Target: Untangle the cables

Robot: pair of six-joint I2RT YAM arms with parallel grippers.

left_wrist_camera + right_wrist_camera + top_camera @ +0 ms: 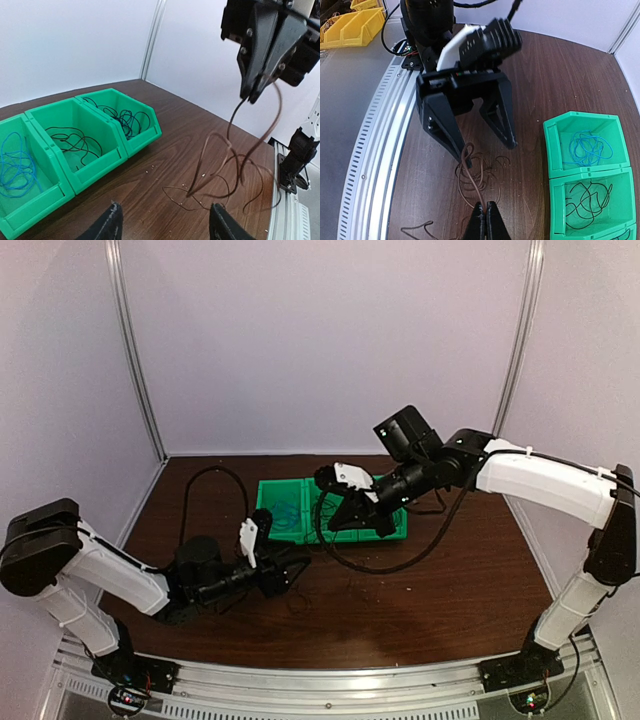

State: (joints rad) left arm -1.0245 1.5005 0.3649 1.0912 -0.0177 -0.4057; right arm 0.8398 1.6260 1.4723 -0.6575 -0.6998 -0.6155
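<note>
Your right gripper (254,97) has its jaws pressed together on one thin dark strand of the loose tangle (220,175). That strand runs nearly straight down from the pinch to the heap on the table (165,125), so its long axis is close to upright while the rest of the loops lie flat. Your left gripper (486,151) sits low over the wood with its jaws spread wide and nothing between them. The heap lies just ahead of its fingertips and almost under them, a little toward the right arm's side. My read is that the left arm is the nearer one to the part lying on the table. The coming move turns on that gap, with the tangle in front of and below the open jaws and the lifted strand rising above them. Well off to the side, apart from the heap, stand three green bins (95,174) joined in a row. The end one holds one blue cable (17,165), and the middle and other end hold black cables (75,142). You cannot tell how many wires are in either of those two bins, or in the heap on the table, because the loops cross too much to count.
</note>
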